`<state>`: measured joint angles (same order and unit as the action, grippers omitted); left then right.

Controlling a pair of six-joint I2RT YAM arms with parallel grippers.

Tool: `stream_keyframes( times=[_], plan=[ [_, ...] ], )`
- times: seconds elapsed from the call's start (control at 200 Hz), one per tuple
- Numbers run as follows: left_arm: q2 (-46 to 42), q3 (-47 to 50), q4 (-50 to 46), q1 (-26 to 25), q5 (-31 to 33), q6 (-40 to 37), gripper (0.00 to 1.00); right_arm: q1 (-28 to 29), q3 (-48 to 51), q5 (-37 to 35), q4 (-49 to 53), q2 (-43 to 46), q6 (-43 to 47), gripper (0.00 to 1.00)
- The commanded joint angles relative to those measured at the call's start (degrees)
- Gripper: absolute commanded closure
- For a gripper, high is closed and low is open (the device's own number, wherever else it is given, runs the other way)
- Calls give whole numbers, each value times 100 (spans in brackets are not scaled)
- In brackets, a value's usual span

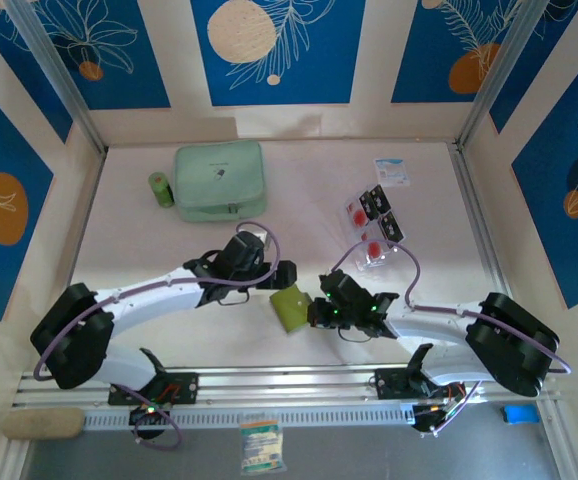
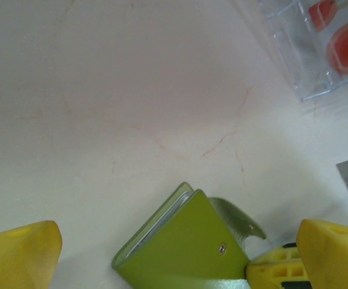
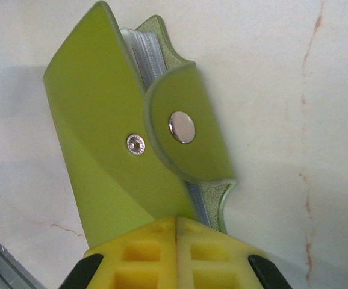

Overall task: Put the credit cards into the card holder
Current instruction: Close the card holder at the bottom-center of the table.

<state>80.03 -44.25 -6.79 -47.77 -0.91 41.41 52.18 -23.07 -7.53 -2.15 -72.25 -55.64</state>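
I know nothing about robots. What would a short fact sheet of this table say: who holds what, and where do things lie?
Right gripper: shut on the card holder, gripping its edge
Left gripper: open, holding nothing, close beside the holder
Holder state: snap undone, partly open
Credit cards: lying on the table, right of centre, beyond the right gripper
Zip case: far side, left of centre
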Motion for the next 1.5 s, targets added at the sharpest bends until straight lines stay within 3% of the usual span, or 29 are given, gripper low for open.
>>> stream_keyframes(
  times=[0.0,0.28,0.89,1.005,1.21,1.395,1.495],
  plan=[
    [154,-20,-380,-160,188,-280,0,27,49,-11,166,-129,-75,100],
    [453,-18,-648,-408,629,-448,0,19,55,-38,236,-102,-111,100],
    [833,138,-709,-636,882,-540,0,-30,-152,47,551,44,-20,100],
    [934,23,-977,-687,1019,-552,0,-253,-486,24,1103,411,271,100],
    [973,13,-1095,-707,1141,-511,0,-1139,-1092,322,2020,883,921,100],
    [930,48,-1060,-708,1178,-508,0,-1489,-1655,598,2609,632,1617,77],
    [953,56,-1043,-716,1163,-516,0,-1492,-1877,720,2760,348,1854,71]
  ],
)
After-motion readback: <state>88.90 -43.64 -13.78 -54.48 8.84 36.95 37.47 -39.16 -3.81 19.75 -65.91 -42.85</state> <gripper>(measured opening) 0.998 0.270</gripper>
